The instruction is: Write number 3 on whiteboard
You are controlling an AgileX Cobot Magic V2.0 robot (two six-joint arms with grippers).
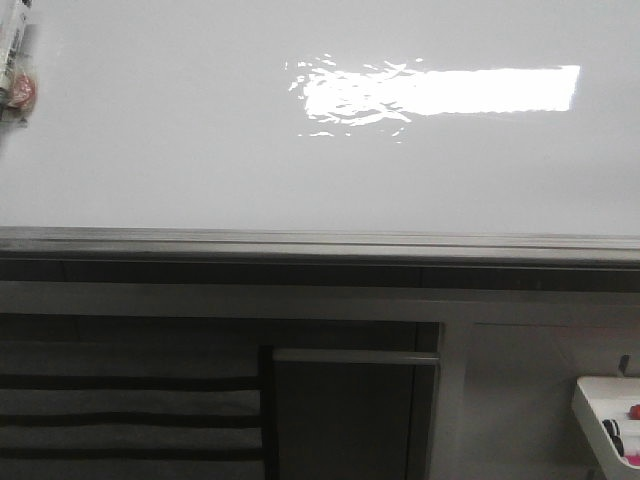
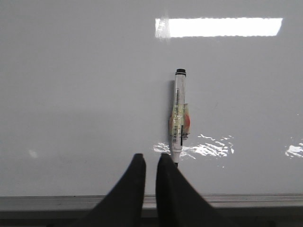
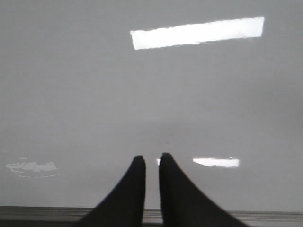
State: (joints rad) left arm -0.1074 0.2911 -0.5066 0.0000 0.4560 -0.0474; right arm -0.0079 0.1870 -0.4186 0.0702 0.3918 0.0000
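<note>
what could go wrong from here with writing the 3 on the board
1. The marker lies on the whiteboard just past the left gripper, whose fingers are nearly together with nothing between them. Reaching without opening may just push the marker along the glossy surface.
2. No stroke shows on the board; the marker's near end looks uncapped, but it still may not write.
3. The right gripper is also empty near the board's edge rail and might bump it.

The whiteboard (image 1: 200, 150) lies flat before me, large, glossy and white, with a bright rectangular light reflection (image 1: 450, 90) on its surface. Its grey metal edge rail (image 1: 320, 243) runs along the side nearest me. I see no marker stroke on the board in any of my views.
</note>
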